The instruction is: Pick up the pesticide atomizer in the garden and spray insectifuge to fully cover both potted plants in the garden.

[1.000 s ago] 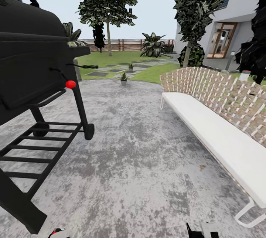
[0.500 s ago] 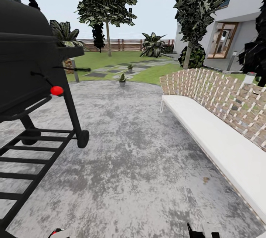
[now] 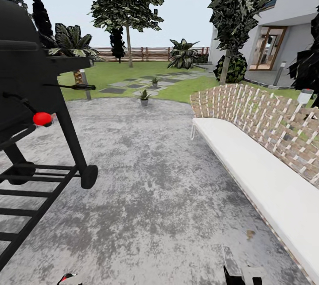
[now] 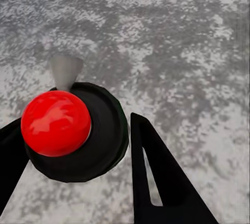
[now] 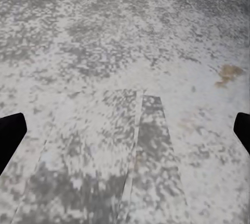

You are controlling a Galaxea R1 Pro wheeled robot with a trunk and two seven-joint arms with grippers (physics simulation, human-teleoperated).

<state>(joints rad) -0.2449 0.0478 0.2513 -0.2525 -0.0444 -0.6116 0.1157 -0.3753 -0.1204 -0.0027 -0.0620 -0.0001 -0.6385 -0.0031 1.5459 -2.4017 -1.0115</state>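
Rolling across grey paved patch (image 3: 168,196), grill (image 3: 26,99) on my left, bench (image 3: 266,179) on my right.

Left jaws (image 4: 78,146) clamped on pesticide atomizer (image 4: 73,130), red part up, carried low so it's ready to spray.

Both potted plants ahead: near one (image 3: 144,97) at paving edge, far one (image 3: 155,82) by stepping stones.

Right jaws (image 5: 125,130) wide apart, empty over paving.

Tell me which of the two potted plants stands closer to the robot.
The potted plant at the far edge of the grey paving is closer. The other potted plant stands farther back among the stepping stones on the lawn.
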